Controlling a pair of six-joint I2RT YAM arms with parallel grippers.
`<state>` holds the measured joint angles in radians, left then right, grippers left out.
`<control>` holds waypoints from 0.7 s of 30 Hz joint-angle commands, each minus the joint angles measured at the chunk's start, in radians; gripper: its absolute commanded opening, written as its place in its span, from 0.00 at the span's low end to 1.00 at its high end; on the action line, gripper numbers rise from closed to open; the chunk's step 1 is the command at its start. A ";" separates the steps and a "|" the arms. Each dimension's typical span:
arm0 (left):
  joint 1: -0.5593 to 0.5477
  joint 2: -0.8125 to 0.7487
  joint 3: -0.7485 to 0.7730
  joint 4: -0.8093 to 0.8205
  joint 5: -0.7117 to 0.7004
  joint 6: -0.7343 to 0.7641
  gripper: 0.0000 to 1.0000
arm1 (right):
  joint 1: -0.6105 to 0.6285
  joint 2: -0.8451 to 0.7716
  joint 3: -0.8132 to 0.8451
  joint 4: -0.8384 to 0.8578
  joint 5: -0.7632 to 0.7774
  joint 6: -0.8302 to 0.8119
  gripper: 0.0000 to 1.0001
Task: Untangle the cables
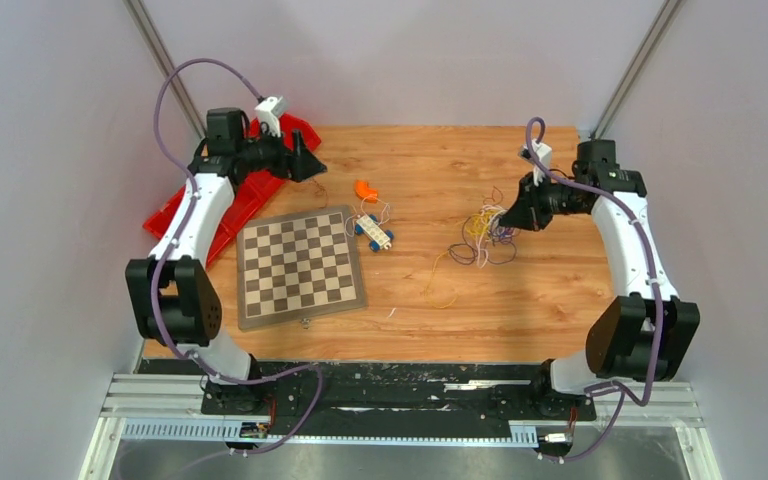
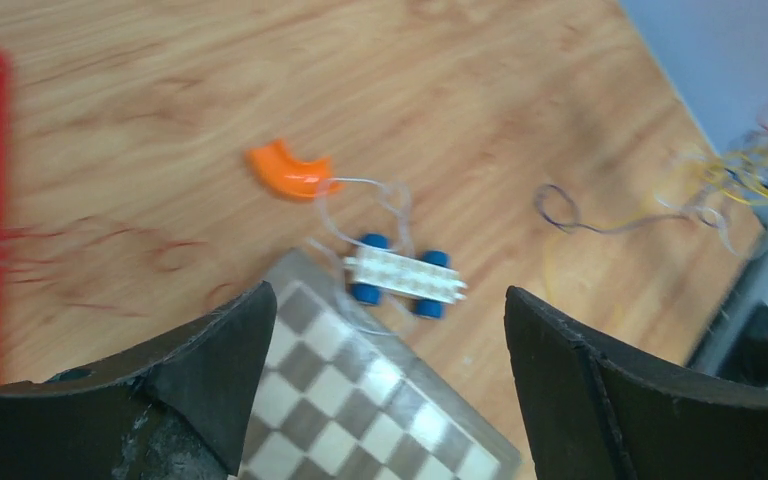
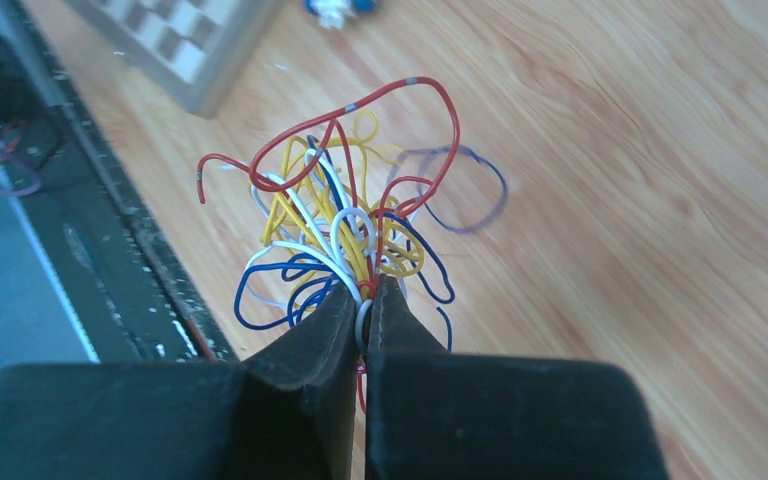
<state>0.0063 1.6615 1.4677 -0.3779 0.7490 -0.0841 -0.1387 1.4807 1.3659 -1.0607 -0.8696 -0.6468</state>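
Note:
The cables (image 1: 485,232) are a tangled bunch of yellow, red, white, blue and purple wires at the table's right middle. My right gripper (image 1: 507,214) is shut on the bunch (image 3: 345,215) and pinches it at the fingertips (image 3: 363,292); the strands fan out ahead of it. A purple loop (image 3: 465,190) and a loose yellow strand (image 1: 440,277) lie on the wood. My left gripper (image 1: 318,168) is open and empty (image 2: 390,300) above the table's back left. Thin dark red strands (image 2: 110,262) lie near the red tray. A white wire (image 2: 375,195) curls by the orange piece.
A checkered board (image 1: 298,265) lies left of centre. A red tray (image 1: 230,200) leans at the back left edge. An orange curved piece (image 1: 364,190) and a white block on blue wheels (image 1: 373,231) sit between the arms.

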 commanded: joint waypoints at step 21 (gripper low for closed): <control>-0.659 -0.238 -0.241 0.314 0.144 -0.182 0.54 | 0.435 -0.131 0.084 0.095 -0.241 0.249 0.10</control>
<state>-0.6437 1.3987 1.1885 -0.0757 0.9363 -0.2428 0.2951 1.3907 1.4406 -1.0271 -1.0676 -0.4351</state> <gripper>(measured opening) 0.709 0.091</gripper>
